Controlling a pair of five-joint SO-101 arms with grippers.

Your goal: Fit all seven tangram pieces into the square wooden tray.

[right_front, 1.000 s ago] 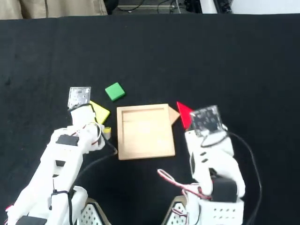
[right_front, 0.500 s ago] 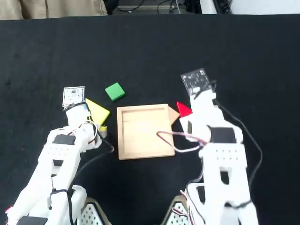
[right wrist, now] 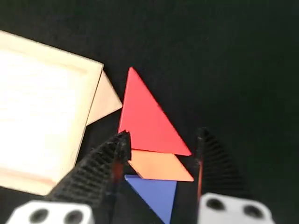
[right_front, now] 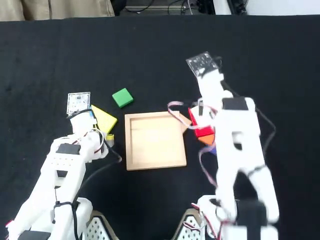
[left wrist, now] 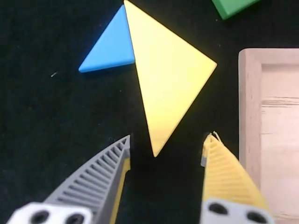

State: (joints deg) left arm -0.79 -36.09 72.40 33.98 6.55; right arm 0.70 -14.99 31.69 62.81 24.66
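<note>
The square wooden tray [right_front: 128,145] lies on the black table [right_front: 260,55] between the two arms, and its pale floor [right wrist: 42,107] and one wall [left wrist: 250,107] are also seen from the wrists. All the pieces that I can see lie outside it, on the black surface. On the left arm's side, the yellow triangle [right_front: 104,119] lies just beside the tray, with a narrow black gap between them. The light blue triangle [left wrist: 111,46] touches one edge of the yellow triangle [left wrist: 168,84]. The green square [right_front: 122,97] is a little farther off, apart from both. The left gripper [left wrist: 167,140] is open, with one finger on each side of the sharp corner of the yellow triangle, and it holds nothing. On the other side of the tray, a pale wood-coloured triangle [right wrist: 105,100] rests against the tray's corner. The red triangle [right wrist: 147,121] lies next to this pale triangle. The orange piece [right wrist: 159,170] touches the red one, and the dark blue triangle [right wrist: 154,193] follows directly after it. The right gripper [right wrist: 162,135] is spread wide over the place where red and orange meet. It seems to hang above them and not touch them, but this I cannot tell for certain.
</note>
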